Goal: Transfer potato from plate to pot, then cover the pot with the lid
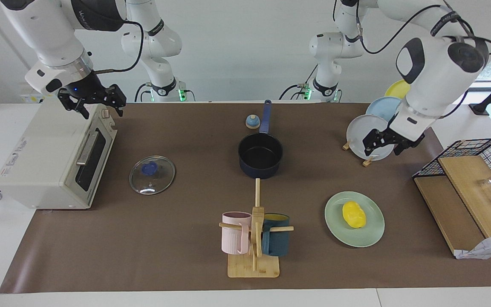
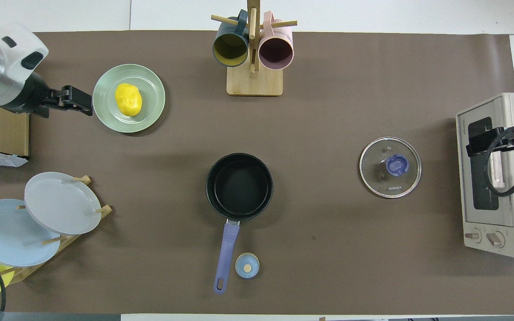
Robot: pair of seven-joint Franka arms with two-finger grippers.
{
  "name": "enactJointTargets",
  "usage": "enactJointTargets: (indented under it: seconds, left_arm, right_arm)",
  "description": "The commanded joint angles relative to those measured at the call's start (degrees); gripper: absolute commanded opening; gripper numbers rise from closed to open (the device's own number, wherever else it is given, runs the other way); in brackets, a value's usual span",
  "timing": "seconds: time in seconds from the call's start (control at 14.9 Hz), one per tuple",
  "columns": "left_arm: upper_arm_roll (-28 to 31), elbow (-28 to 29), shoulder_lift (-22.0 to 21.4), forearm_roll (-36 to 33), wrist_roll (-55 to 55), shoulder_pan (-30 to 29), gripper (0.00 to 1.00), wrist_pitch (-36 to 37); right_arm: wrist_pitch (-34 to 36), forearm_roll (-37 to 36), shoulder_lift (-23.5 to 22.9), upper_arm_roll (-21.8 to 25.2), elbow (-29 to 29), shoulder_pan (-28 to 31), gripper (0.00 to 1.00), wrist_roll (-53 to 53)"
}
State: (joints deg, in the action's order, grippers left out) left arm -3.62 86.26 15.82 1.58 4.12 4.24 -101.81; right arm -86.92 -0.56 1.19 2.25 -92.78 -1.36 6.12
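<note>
The saucepan [image 1: 260, 154] stands mid-table, empty; its glass lid [image 1: 151, 175] lies beside it toward the toaster oven [image 1: 53, 157], which is under the wide-open right gripper [image 1: 94, 102]. Farther, the potato [image 1: 353, 214] rests on the mint-green plate [image 1: 371, 236]; the left gripper [image 1: 383, 144] hangs open, holding nothing.

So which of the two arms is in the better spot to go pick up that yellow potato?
The left one. The left gripper, open, is in the air just short of the plate holding the potato. The right gripper waits over the toaster oven at the table's other end.
</note>
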Motion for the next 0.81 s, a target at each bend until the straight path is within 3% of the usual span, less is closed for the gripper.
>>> enactJointTargets:
  seconds: [0.0, 0.27, 0.74]
  left_arm:
    - [0.19, -7.24, 10.53, 1.31, -0.08, 0.95, 1.00, -5.65]
    - [1.51, -9.35, 19.42, 0.61, 1.06, 2.53, 1.00, -14.37]
    - [1.78, -6.89, 20.66, -1.93, 5.54, 3.58, 1.00, -17.72]
  right_arm:
    - [-5.51, 1.52, 2.49, -0.66, -4.84, -2.85, 1.00, -0.41]
    - [-16.51, 1.61, 3.39, -0.84, -13.73, -3.30, 1.00, -0.06]
    - [-25.56, 1.61, -5.58, -0.84, -16.71, -4.71, 1.00, 6.09]
